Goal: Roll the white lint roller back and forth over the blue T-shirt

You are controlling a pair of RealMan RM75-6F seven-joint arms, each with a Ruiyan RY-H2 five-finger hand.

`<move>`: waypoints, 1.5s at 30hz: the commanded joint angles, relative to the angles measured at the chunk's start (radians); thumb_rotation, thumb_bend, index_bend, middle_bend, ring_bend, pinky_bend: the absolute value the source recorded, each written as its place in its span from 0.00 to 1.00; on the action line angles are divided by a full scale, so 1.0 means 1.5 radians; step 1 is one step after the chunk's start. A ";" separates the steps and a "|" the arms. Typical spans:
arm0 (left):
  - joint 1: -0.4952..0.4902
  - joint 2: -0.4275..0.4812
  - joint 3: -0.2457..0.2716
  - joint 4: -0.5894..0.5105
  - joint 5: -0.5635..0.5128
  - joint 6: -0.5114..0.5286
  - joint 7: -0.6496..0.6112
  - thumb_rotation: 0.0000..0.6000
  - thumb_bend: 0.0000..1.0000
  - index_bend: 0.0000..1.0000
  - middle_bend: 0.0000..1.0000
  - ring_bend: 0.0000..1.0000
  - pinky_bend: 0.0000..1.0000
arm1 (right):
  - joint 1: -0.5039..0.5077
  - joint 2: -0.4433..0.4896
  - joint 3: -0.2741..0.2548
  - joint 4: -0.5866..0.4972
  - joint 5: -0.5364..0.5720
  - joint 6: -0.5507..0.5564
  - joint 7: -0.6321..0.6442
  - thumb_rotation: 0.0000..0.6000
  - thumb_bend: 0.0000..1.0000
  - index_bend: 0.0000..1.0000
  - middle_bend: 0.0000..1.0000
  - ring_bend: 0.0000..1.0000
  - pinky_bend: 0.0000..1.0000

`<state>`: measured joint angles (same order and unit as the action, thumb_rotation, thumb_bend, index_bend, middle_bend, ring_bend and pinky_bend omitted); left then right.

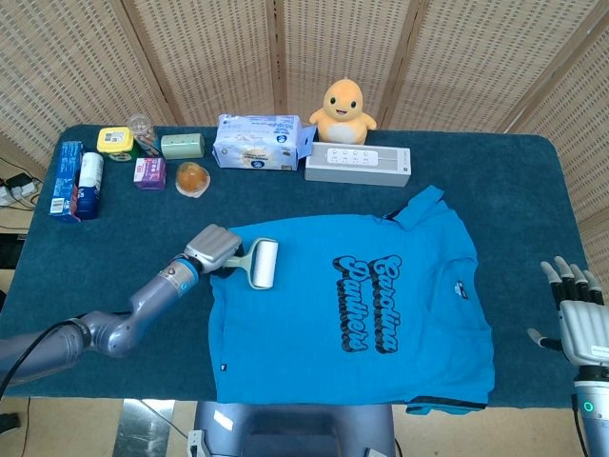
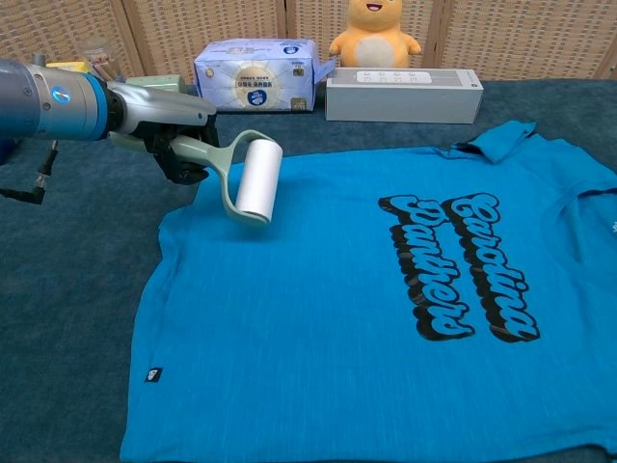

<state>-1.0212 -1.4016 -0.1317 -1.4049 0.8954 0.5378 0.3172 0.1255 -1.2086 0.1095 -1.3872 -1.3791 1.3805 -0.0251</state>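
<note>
The blue T-shirt [image 1: 352, 319] [image 2: 386, 309] lies flat on the table with black lettering across its chest. My left hand [image 1: 211, 249] [image 2: 164, 125] grips the pale green handle of the white lint roller [image 1: 264, 264] [image 2: 257, 180]. The roller's white drum is over the shirt's upper left corner, near the bottom hem. My right hand [image 1: 576, 319] stays off the table's right edge, fingers spread and holding nothing; the chest view does not show it.
Along the back of the dark blue table [image 1: 114, 238] stand a tissue pack [image 1: 259, 143], a white power strip [image 1: 358, 164], a yellow plush toy [image 1: 344, 107], small boxes and jars [image 1: 152, 157], and a blue box [image 1: 67, 181] at far left.
</note>
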 commanded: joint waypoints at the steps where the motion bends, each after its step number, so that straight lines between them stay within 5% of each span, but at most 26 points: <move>1: -0.002 0.010 0.011 -0.008 -0.006 0.011 -0.002 1.00 1.00 0.90 1.00 0.90 1.00 | 0.000 -0.001 -0.001 0.001 -0.001 -0.001 0.001 1.00 0.00 0.01 0.00 0.00 0.00; 18: -0.082 0.063 0.025 0.007 -0.131 -0.214 -0.123 1.00 1.00 0.90 1.00 0.91 1.00 | 0.002 -0.002 -0.002 0.002 0.001 -0.007 0.000 1.00 0.00 0.01 0.00 0.00 0.00; 45: -0.145 0.002 0.112 0.061 -0.106 -0.199 -0.208 1.00 1.00 0.90 1.00 0.91 1.00 | 0.002 0.001 -0.002 0.000 0.001 -0.008 0.007 1.00 0.00 0.01 0.00 0.00 0.00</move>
<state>-1.2300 -1.3927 0.0305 -1.3170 0.7425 0.2380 0.0082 0.1279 -1.2066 0.1064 -1.3865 -1.3773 1.3690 -0.0144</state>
